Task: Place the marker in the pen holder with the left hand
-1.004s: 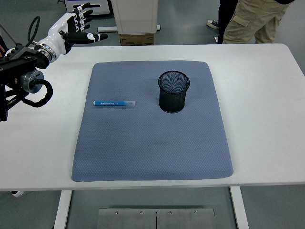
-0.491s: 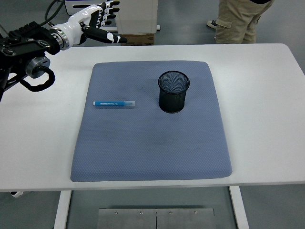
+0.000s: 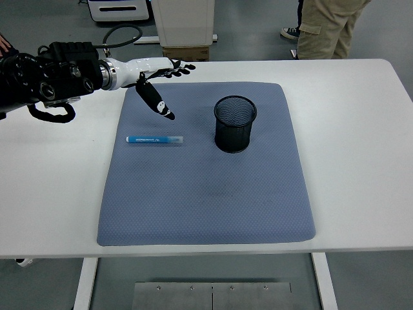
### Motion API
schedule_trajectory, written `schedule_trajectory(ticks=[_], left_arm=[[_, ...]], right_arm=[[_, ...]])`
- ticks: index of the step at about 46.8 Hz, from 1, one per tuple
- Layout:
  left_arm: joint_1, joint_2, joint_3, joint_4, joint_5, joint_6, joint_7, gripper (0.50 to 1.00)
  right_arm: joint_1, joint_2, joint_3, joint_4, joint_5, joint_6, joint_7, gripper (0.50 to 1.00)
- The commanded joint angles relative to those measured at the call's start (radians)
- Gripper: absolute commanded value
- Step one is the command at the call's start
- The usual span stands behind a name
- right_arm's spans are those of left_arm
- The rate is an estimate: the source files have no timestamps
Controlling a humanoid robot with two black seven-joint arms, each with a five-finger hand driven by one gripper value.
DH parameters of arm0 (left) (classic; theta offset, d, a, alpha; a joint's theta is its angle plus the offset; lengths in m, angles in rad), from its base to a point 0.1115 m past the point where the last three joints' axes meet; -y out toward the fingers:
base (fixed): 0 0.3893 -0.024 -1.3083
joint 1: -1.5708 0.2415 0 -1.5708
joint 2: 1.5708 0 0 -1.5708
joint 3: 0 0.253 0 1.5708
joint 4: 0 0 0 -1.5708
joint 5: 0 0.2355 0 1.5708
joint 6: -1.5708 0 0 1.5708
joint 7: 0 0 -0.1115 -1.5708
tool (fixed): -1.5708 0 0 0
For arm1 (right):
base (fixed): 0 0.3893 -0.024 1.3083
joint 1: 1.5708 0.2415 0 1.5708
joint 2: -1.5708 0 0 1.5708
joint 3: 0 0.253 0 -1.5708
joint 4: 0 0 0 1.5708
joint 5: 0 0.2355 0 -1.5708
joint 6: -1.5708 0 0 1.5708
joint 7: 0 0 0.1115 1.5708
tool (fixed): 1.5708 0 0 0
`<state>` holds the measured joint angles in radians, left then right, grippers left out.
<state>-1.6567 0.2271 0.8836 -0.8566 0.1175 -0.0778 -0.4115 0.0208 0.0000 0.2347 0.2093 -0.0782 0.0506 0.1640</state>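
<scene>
A: Where's the marker (image 3: 154,139)?

B: Flat on the blue mat (image 3: 206,206), left-centre. Blue barrel, long axis running left-right, roughly parallel to the table's (image 3: 361,161) near edge. One end looks paler or clear, toward the right; can't tell for sure which end is the cap. Nothing touching it.

A: Pen holder (image 3: 235,123)?

B: Black mesh cup, upright, on the same mat, to the right of the marker. Clear gap between them. Looks empty.

A: Left hand (image 3: 158,81)?

B: Over the mat's far-left corner, beyond the marker and above it. Released: fingers stretched toward the right, thumb pointing down toward the marker, holding nothing. From the hand, the marker lies nearer the robot and slightly left.

A: Right arm?

B: Not in frame. Left is the only 1 in play.

A: So what does the grasp hinge on?

B: My read: the hand has to drop and pull back toward the near edge. A pinch should cross the barrel, so the fingers need to close front-to-back. Then carry right, tip upright over the cup.

A: Anything else?

B: A person's legs (image 3: 326,26) past the table's far edge, well clear.
</scene>
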Motion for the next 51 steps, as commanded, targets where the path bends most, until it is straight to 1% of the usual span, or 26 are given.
schedule_trajectory(ticks=[1,7,11,16,20,23,30,34,46,51], left_arm=[[-0.015,-0.003,0.008,-0.005,-0.001,-0.011,-0.004,1.000],[-0.049,-0.015,0.060,-0.009,0.001,-0.097,-0.003,1.000],[-0.074,-0.066,0.136,-0.009,0.002,-0.137,0.005,1.000],[-0.087,-0.129,0.247,-0.009,0.013,-0.138,0.008,1.000],[-0.107,-0.146,0.294,-0.010,0.013,-0.138,0.011,1.000],[-0.120,-0.147,0.317,-0.013,0.014,-0.138,0.026,1.000],[-0.118,-0.141,0.317,-0.012,0.103,-0.129,0.068,1.000],[-0.109,-0.138,0.311,-0.012,0.136,-0.129,0.069,1.000],[-0.103,-0.140,0.305,-0.006,0.145,-0.129,0.076,1.000],[-0.068,-0.144,0.305,0.002,0.168,-0.123,0.076,1.000]], right_arm=[[-0.001,0.000,0.000,0.001,0.000,0.000,0.000,1.000],[0.001,0.000,0.000,-0.001,0.000,0.000,0.000,1.000],[0.001,0.000,0.000,-0.001,0.000,0.000,0.000,1.000],[-0.001,0.000,0.000,-0.001,0.000,0.000,0.002,1.000],[-0.001,0.000,0.000,-0.001,0.000,0.000,0.000,1.000],[-0.001,0.000,0.000,-0.001,0.000,0.000,0.000,1.000],[0.001,0.000,0.000,-0.001,0.000,0.000,0.000,1.000],[-0.001,0.000,0.000,-0.001,0.000,0.000,0.002,1.000],[-0.001,0.000,0.000,-0.001,0.000,0.000,0.000,1.000],[0.001,0.000,0.000,-0.001,0.000,0.000,0.000,1.000]])
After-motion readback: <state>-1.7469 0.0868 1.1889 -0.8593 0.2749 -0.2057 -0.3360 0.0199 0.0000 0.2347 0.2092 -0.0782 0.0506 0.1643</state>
